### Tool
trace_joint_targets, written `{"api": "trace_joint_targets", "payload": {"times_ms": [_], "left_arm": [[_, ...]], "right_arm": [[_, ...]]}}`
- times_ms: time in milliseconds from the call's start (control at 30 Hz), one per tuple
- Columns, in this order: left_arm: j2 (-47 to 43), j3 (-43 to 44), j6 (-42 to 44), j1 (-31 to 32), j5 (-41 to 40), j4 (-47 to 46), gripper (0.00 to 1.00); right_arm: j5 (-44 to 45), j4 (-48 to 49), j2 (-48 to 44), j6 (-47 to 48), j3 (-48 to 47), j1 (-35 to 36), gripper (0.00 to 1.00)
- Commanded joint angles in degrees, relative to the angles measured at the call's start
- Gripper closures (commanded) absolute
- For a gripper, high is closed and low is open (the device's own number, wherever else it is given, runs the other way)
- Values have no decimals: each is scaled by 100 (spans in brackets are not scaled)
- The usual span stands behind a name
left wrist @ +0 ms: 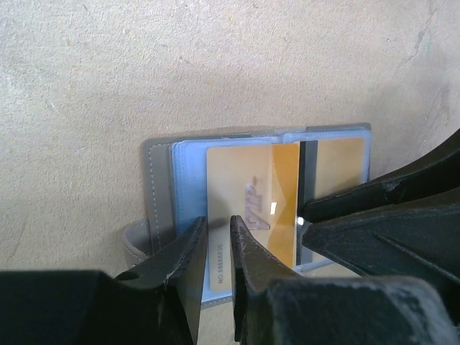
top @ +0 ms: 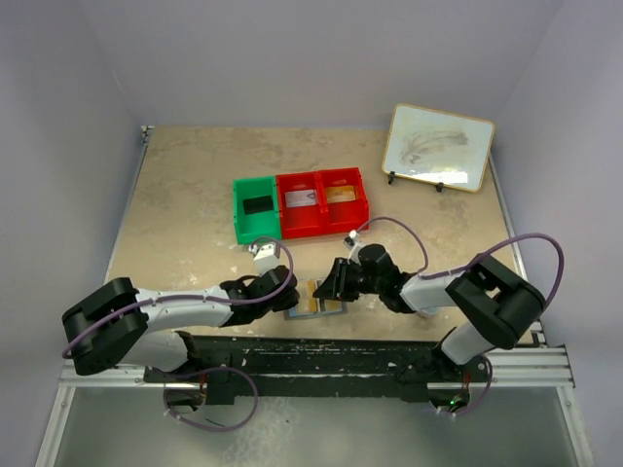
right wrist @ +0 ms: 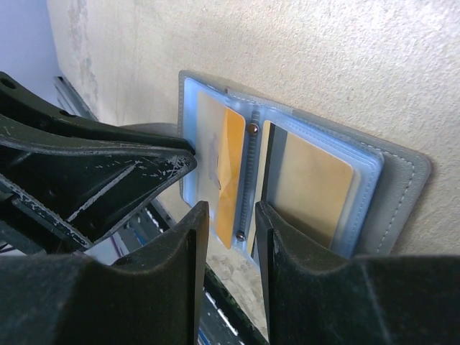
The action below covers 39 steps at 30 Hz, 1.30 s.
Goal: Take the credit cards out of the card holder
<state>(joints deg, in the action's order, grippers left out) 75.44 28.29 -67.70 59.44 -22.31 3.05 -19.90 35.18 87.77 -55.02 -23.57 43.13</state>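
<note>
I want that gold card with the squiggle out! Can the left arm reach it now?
Probably yes: the left gripper hangs right over the gold card in the open card holder, nothing between them. The right gripper crowds in beside it, though.

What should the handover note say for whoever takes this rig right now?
Grippers: the left gripper has a narrow gap, its tips over the near edge of a gold card, with nothing visibly clamped. The right gripper has a narrow gap over the spine and grips nothing.
Things: the card holder lies open on the table between both grippers.
Done: the holder is opened.
Left: the gold card and the second gold card, beside a dark stripe, are in the holder; pull both out.
</note>
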Motion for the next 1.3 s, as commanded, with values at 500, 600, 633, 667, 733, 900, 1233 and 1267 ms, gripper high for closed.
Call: {"api": "trace_joint_targets", "payload": {"times_ms": [500,600,633,667,733,900,1233,1267], "left_arm": [[68,-79,56,21,85,91,85],[67,-57,73,23,86,91,86],[80,-54,69,24,86,91,86],[70,-48,69,25,86,97,86],[72,-57,72,24,81,103,86],[91,-44,78,20,81,82,87],[50,-37,74,28,77,126,87],[52,-47,77,23,75,130,88]], "right_arm": [[-336,791,702,116,35,-229,73],[-481,970,811,84,50,-218,75],[-480,1025,805,60,73,-213,75],[-480,1048,792,56,88,-217,75],[-494,1057,783,55,67,-218,76],[-698,1337,875,-3,15,-216,77],[-750,1318,782,-181,86,-147,97],[-689,1172,706,-146,64,-147,99]]}}
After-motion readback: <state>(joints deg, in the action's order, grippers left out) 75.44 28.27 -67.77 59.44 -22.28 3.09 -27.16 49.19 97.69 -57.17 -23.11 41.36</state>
